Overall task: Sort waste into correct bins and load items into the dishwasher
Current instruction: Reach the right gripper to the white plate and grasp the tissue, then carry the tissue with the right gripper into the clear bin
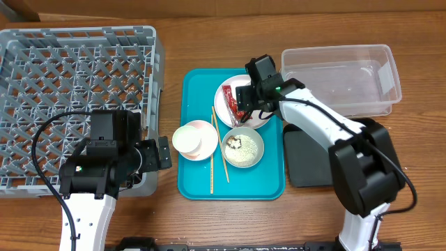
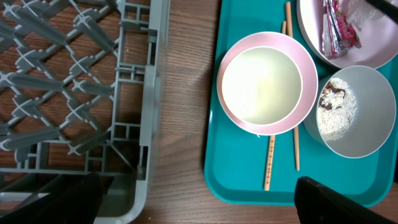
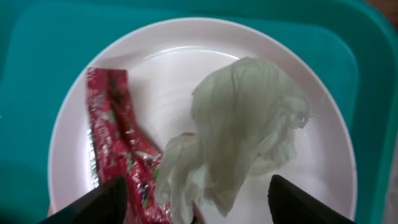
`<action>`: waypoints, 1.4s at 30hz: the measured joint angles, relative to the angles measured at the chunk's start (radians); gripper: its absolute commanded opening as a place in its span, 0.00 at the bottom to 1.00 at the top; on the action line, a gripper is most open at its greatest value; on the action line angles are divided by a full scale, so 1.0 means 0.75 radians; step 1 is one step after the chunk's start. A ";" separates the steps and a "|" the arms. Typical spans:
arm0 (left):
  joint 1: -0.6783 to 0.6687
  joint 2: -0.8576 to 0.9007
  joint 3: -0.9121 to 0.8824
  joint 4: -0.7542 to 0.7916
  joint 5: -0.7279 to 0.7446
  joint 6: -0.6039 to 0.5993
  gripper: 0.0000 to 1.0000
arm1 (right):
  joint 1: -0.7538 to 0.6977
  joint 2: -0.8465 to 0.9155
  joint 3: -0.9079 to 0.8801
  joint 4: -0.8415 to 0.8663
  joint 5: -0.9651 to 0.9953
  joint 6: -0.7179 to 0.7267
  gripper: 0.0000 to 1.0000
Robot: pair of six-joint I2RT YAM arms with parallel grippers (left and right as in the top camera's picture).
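Here, a red snack wrapper (image 3: 115, 143) and a crumpled white paper napkin (image 3: 242, 130) lie side by side on the white round plate (image 3: 186, 50), the napkin's lower edge overlapping the wrapper. The right gripper (image 3: 196, 190) hovers just above them, jaws spread wide, one finger at each side of the waste and holding nothing. The plate sits at the far right of the teal tray (image 1: 198, 87), with a pale bowl (image 1: 258, 157) of white rice (image 2: 339, 115) and a brown scrap (image 2: 333, 94) just near of it. To the left, a small white cup (image 2: 261, 84) nests in the pink-and-white bowl (image 2: 222, 93); wooden chopsticks (image 1: 211, 174) lie between the bowls. The left gripper (image 1: 162, 152) hangs over the counter (image 1: 209, 35) between tray and grey dish rack (image 1: 70, 77), jaws wide and empty. The clear tub (image 1: 341, 90) stands on the counter at far right, the black tray (image 1: 306, 164) just near of it, both beside the teal tray.
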 measured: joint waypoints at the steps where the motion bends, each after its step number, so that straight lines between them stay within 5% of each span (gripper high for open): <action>1: 0.000 0.000 0.000 0.000 0.000 0.000 1.00 | -0.001 0.018 0.000 0.005 0.004 0.014 0.65; 15: 0.000 0.000 0.000 0.000 0.001 0.000 1.00 | 0.001 0.070 0.000 -0.045 0.008 0.098 0.04; 26: 0.000 0.000 0.000 -0.001 0.005 0.000 1.00 | -0.002 0.053 0.069 -0.213 0.006 0.097 0.04; 40: 0.000 0.000 0.000 -0.001 0.006 0.000 1.00 | -0.175 -0.436 0.195 -0.449 0.127 0.119 0.04; 42: 0.000 0.000 0.000 -0.001 0.005 0.000 1.00 | -0.224 -0.420 0.192 -0.488 0.146 0.124 0.12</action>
